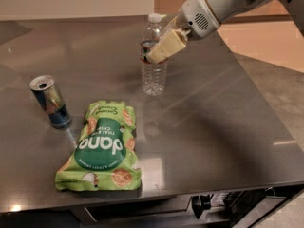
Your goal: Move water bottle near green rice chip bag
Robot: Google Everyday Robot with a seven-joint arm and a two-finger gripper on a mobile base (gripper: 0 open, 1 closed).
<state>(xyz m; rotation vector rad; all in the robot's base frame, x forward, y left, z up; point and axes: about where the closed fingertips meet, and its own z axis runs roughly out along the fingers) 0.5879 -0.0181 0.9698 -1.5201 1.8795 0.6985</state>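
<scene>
Dark grey metal table (228,127), reflective surface, carries two items for certain: a blue and silver drink can (50,102) standing open-topped at left, and the green rice chip bag (102,146) lying flat just right of the can, near the front edge. The water bottle (154,77) is upright behind the bag, apart from it. The gripper (154,55) is clamped on its label band over the rear centre, and contact between base and surface cannot be determined.
</scene>
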